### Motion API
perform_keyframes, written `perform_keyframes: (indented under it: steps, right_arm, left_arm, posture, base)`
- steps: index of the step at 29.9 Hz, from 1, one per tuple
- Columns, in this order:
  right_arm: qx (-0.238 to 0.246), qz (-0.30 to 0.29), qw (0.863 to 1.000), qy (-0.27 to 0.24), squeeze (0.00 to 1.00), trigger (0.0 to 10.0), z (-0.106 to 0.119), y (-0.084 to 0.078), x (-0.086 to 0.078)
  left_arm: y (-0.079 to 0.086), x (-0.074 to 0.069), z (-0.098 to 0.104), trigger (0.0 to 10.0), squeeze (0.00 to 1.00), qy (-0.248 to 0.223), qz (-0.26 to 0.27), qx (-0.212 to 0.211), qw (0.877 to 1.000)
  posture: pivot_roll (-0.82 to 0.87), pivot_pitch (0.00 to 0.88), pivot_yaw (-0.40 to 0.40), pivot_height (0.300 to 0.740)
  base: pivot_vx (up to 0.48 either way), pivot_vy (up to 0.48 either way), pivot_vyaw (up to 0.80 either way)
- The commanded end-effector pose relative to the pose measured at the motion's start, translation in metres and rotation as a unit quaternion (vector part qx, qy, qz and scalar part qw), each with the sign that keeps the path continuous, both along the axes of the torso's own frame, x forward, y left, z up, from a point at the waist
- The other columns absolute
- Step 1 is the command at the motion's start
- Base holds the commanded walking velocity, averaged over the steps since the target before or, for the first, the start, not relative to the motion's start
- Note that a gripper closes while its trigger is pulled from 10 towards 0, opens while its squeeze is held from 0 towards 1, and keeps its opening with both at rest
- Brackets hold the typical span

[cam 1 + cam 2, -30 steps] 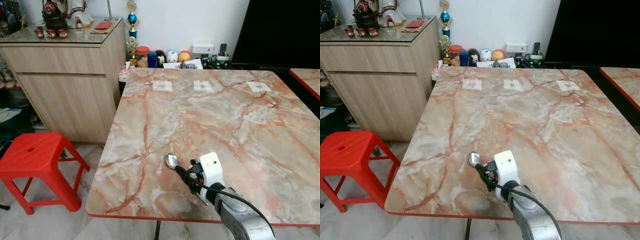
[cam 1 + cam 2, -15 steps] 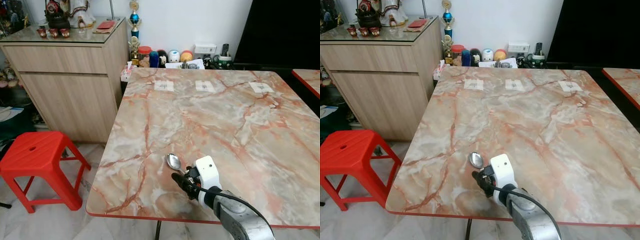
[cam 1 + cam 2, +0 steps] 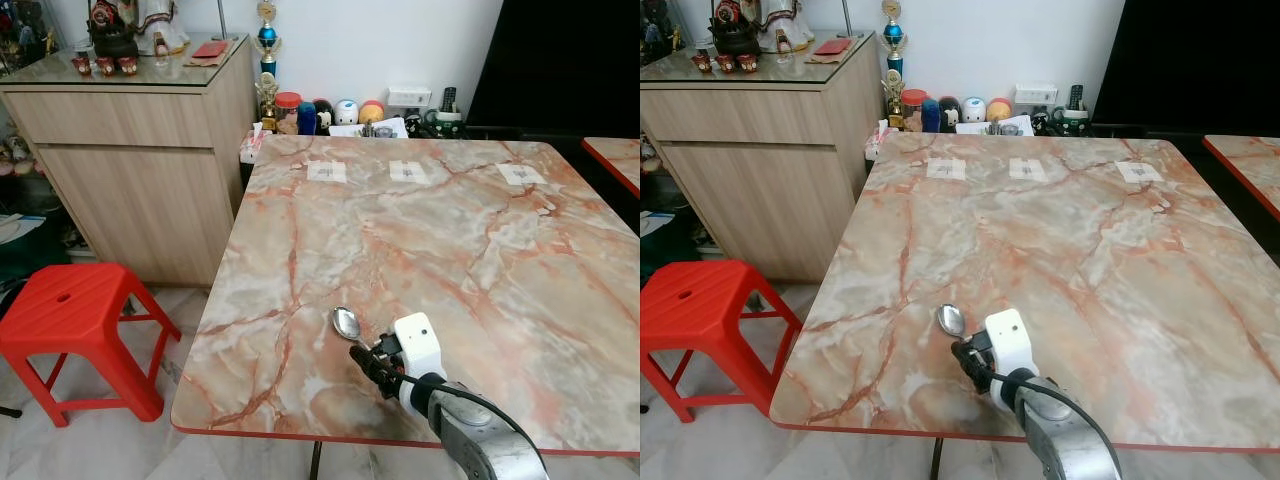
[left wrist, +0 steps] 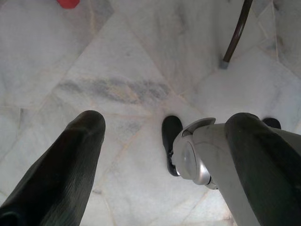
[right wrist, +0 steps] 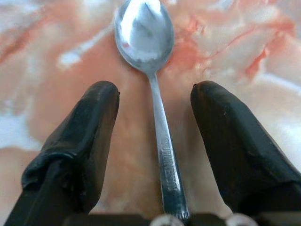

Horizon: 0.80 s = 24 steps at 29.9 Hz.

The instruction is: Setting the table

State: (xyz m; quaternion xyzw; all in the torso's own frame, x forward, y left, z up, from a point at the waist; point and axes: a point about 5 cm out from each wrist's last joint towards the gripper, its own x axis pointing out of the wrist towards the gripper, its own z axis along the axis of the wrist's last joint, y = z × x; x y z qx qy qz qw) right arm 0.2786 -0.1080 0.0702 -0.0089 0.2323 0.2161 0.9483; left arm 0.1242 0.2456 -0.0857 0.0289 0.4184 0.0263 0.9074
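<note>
A metal spoon (image 3: pixel 346 323) lies flat on the marble table (image 3: pixel 430 230), close to its front edge, bowl pointing away from me. My right gripper (image 3: pixel 362 358) is low over the table just behind the bowl. In the right wrist view its two black fingers (image 5: pixel 94 127) stand open on either side of the spoon's handle (image 5: pixel 162 141), not touching it. My left gripper (image 4: pixel 164 120) hangs open over the marble floor beside the table, holding nothing.
Three white labels (image 3: pixel 407 171) lie along the table's far side. Jars and small items (image 3: pixel 330 112) crowd the wall behind it. A wooden cabinet (image 3: pixel 130 150) and a red stool (image 3: pixel 70 310) stand to the left. Another table's corner (image 3: pixel 615 155) is at right. A table leg (image 4: pixel 237 33) rises near my left arm.
My right gripper has come down a little toward the spoon. The spoon lies where it was. The camera has shifted slightly.
</note>
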Motion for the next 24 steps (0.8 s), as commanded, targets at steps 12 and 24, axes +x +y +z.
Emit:
perform_keyframes:
  steps: [12, 24]
  right_arm:
    - [-0.005, -0.007, 1.000, -0.004, 0.00, 10.0, -0.008, 0.001, 0.010]
    - [-0.027, 0.023, 0.999, 0.017, 0.00, 10.0, -0.021, 0.003, 0.007]
  left_arm:
    - [0.001, -0.004, -0.002, 10.0, 0.00, 0.013, 0.000, 0.001, 1.000]
    - [0.001, -0.005, -0.002, 10.0, 0.00, 0.013, 0.001, 0.001, 1.000]
  posture:
    - [0.03, 0.075, -0.023, 0.740]
    - [0.03, 0.085, -0.024, 0.740]
  base:
    - [0.000, 0.000, 0.00]
    - [0.000, 0.000, 0.00]
